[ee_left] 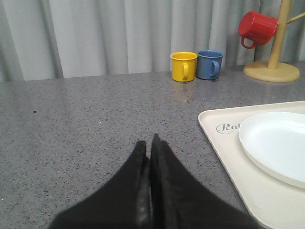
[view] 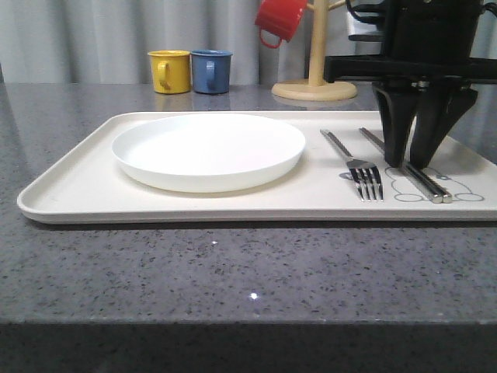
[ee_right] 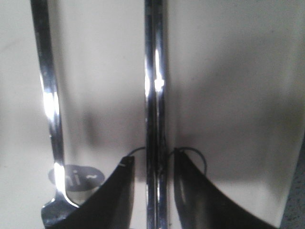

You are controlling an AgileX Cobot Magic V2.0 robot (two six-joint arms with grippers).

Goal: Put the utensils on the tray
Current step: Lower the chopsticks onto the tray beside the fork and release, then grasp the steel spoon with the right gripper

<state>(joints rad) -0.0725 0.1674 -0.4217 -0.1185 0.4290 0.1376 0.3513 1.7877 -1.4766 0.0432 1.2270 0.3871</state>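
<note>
Two utensils are lying on the tray (view: 70,186): a fork (view: 356,166) and a pair of chopsticks (view: 423,180), side by side at the tray's right end, both running front to back.

Fork: resting flat, tines pointing toward the near rim, its neck lying over the small grey "hi" bubble (ee_right: 83,176) printed on the tray.

Chopsticks: lying together as one bright strip just to the right of the fork, near ends sitting over the line-drawn bunny (view: 466,190).

Plate (view: 208,149): white, round, sitting on the left half of the tray, apart from the fork.

Right gripper (view: 409,162): hanging tip-down over the chopsticks. Its fingers are standing slightly apart, one on either side of the pair; in the right wrist view a thin gap is showing between each dark fingertip (ee_right: 114,200) and the metal, so they are straddling rather than pinching.

Left gripper (ee_left: 150,145): hovering over bare grey countertop (ee_left: 86,124) to the left of the tray, fingers pressed together with nothing between them.

Background items: a yellow mug (view: 170,71) and a blue mug (view: 211,71) standing side by side behind the tray; a red mug (view: 279,19) hanging on a wooden mug tree (view: 314,85).
</note>
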